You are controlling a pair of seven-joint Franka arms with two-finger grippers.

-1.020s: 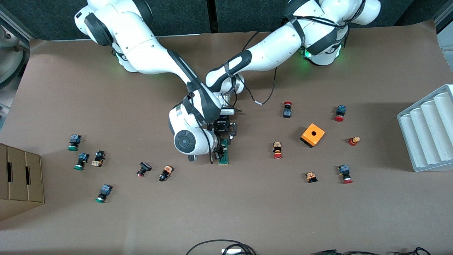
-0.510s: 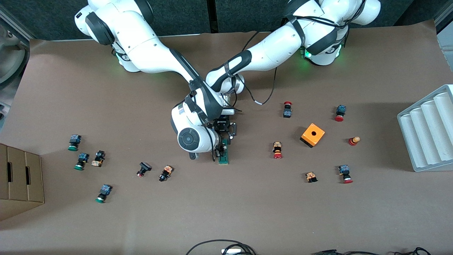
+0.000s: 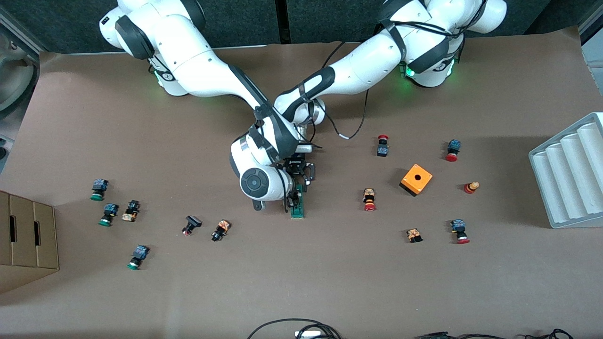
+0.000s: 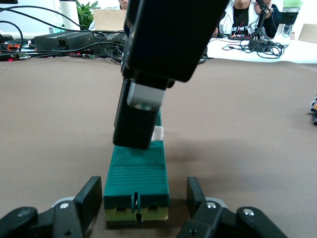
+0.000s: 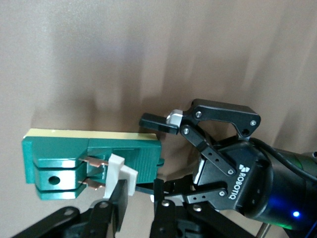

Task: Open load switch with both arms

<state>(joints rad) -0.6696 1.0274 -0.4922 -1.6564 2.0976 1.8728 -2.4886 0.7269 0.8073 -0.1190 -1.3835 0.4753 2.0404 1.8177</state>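
The brown table (image 3: 301, 282) carried everything, with a white ridged tray (image 3: 567, 176) at the left arm's end and a cardboard box (image 3: 26, 240) at the right arm's end. Both white arms reached in from their bases and met near the table's middle. The right arm (image 3: 207, 75) crossed over the left arm (image 3: 358, 66) there, its wrist hiding much of the meeting point from the front camera.

The load switch (image 3: 297, 207) lay flat on the table under the two wrists, a narrow dark green block with its long axis running toward the front camera. The left gripper (image 4: 143, 206) was open around the switch's end farther from that camera, one finger beside each flank. The right gripper (image 5: 136, 208) came down from above and was part open at the small white tab (image 5: 119, 171) standing up from the switch's top.

An orange cube with a hole (image 3: 416, 179) sat toward the left arm's end, well apart from the switch. Small red-capped push buttons (image 3: 369, 199) lay scattered around the cube, green-capped push buttons (image 3: 99, 189) near the box
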